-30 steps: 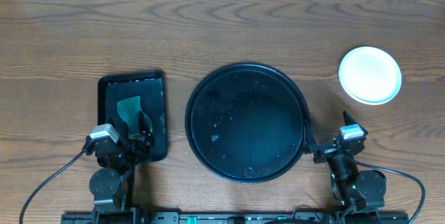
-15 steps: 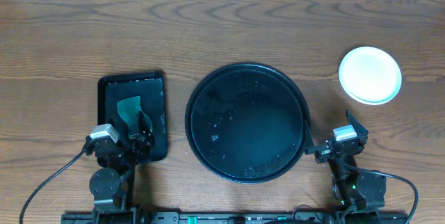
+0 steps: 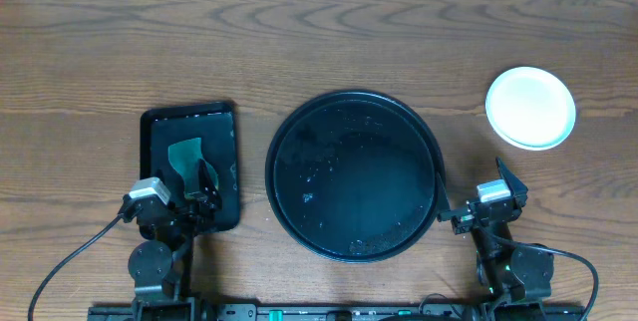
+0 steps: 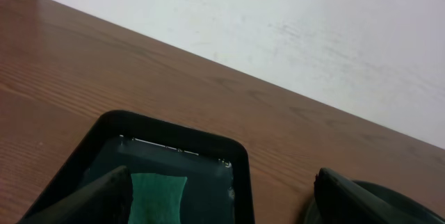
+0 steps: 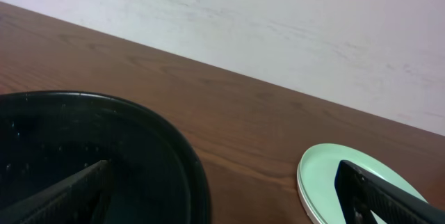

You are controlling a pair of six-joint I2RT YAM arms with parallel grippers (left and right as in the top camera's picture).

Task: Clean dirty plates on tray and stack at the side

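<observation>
From overhead, you see the plates [image 3: 530, 108] stacked on the table [image 3: 299, 42] at the far right, well apart from the tray [image 3: 354, 176], which carries no plate, only wet specks. The stack lies ahead and to the right of the right gripper [image 3: 480, 197], so that arm is by far the nearer, and a round stack gives you no long axis to line up on. Your left gripper [image 3: 189, 186] hangs over the near end of the small rectangular tray [image 3: 189, 110], by the green sponge [image 3: 184, 155]. Through the left wrist camera, the 2 fingers [image 4: 104, 196] stand wide apart and hold nothing, with the sponge just ahead between them. Through the right wrist camera, the jaws gape fully and are empty, with the tray's rim to the left and the stack to the right. A finger cuts off the stack's near edge, so you cannot count the plates.
</observation>
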